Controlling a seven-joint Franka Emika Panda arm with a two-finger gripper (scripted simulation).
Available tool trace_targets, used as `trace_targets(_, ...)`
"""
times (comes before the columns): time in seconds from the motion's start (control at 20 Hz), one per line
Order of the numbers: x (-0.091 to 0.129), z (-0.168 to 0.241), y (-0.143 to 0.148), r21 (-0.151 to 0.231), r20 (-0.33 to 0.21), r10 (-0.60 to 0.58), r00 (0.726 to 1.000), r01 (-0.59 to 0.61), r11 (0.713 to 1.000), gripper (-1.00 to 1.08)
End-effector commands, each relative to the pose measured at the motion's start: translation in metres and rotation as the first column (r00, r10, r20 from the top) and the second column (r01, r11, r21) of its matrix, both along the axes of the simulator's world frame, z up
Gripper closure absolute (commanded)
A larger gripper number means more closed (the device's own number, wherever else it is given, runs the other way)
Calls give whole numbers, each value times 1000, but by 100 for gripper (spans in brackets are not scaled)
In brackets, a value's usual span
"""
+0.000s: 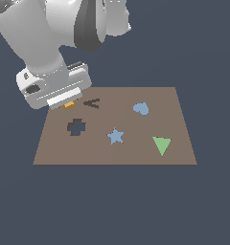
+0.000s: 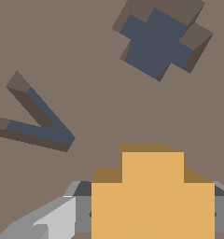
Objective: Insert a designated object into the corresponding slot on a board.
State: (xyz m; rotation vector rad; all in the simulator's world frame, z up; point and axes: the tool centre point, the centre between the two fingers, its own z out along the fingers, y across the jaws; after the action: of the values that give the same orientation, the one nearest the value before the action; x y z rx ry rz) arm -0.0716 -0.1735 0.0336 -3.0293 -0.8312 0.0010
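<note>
The brown board lies flat. My gripper hangs over the board's far corner on the exterior view's left, shut on the orange cross piece, of which only a sliver shows under the hand. In the wrist view the orange piece fills the space between my grey fingers, which press on both its sides. The dark cross-shaped slot lies a short way nearer the camera than the gripper, apart from the piece. I cannot tell whether the piece rests on the board or is lifted.
A dark V-shaped cutout lies just beside the gripper. A blue heart, a blue star and a green triangle sit on the board toward the exterior view's right. The arm's bulk looms over the far left.
</note>
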Motion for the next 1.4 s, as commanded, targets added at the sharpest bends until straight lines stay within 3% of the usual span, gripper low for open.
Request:
trace_targets(0.0,1,0,3,0,1,-49,999,49,999,108)
trace_targets(0.35,3,1,14,0,1,-234,972,234,972,108)
trace_targets(0.65,8,2,27,0,1,-434,901,434,901,108)
trace_targets(1.0,19,3,40,1,1,-654,757,654,757,108)
trace_targets(1.35,32,4,50,1,1,-830,558,830,558,108)
